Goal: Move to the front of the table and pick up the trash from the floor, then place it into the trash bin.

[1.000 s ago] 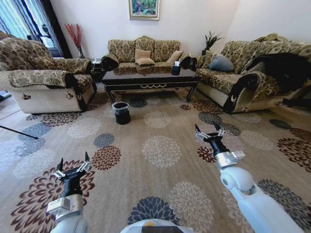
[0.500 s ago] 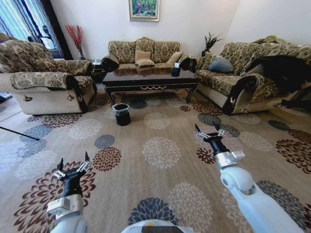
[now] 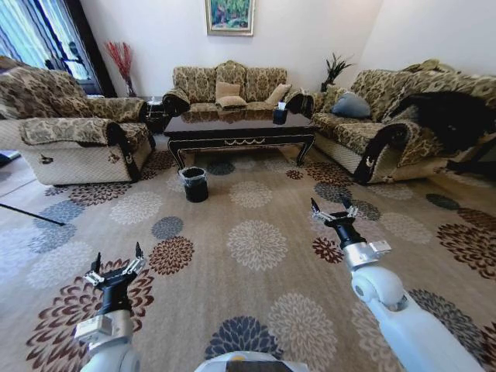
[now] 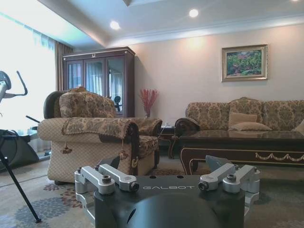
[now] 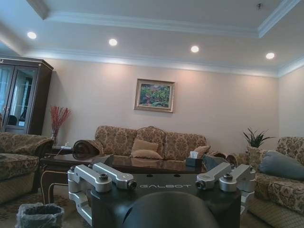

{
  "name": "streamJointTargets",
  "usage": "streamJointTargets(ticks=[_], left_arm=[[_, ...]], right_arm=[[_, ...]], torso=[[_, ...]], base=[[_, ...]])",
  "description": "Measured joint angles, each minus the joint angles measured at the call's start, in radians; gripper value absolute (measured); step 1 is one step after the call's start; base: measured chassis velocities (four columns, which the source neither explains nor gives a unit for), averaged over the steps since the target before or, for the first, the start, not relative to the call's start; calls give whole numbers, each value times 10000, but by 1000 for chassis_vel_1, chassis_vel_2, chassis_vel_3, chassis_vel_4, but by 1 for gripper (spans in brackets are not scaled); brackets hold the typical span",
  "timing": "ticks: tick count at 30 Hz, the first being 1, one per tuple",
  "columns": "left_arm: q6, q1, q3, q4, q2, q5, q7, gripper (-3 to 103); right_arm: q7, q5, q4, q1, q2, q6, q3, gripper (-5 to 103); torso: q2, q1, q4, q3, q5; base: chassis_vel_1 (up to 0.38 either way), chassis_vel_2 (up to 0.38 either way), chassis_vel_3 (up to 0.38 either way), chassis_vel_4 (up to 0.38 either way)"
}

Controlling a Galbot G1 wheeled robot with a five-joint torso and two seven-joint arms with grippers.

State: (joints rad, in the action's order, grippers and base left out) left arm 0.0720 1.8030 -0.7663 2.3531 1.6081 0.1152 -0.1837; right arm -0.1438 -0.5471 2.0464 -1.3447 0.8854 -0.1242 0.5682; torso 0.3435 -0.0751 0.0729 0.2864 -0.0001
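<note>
The table (image 3: 236,124) of dark glossy wood stands far ahead on the patterned carpet, between the sofas. In front of its left end sits the small black trash bin (image 3: 194,184) with a clear liner. From this distance I cannot make out the trash on the floor. My left gripper (image 3: 117,260) hangs open over the carpet at the lower left. My right gripper (image 3: 331,208) is open at mid right, holding nothing. The left wrist view has the left gripper (image 4: 167,168) before the table (image 4: 242,142). The right wrist view has the right gripper (image 5: 161,172), the bin (image 5: 40,214) and the table (image 5: 118,164).
An armchair (image 3: 74,128) flanks the left, a sofa (image 3: 232,81) stands behind the table, and another sofa (image 3: 403,116) with dark clothing lines the right. A black tissue box (image 3: 280,111) sits on the table. A thin black rod (image 3: 31,215) lies at the left. Open carpet stretches ahead.
The whole head view has shifted slightly, with the furniture sliding down a little, so the camera has tilted up. Both arms keep the same pose with open grippers.
</note>
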Motion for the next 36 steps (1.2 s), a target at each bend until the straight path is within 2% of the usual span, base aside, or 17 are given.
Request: streamJointTargets(ticks=[36], left_arm=[[0, 0, 0, 0, 0, 0, 0, 100]], right_arm=[[0, 0, 0, 0, 0, 0, 0, 100]], torso=[[1399, -512, 0, 885, 0]], base=[[0, 0, 0, 0]])
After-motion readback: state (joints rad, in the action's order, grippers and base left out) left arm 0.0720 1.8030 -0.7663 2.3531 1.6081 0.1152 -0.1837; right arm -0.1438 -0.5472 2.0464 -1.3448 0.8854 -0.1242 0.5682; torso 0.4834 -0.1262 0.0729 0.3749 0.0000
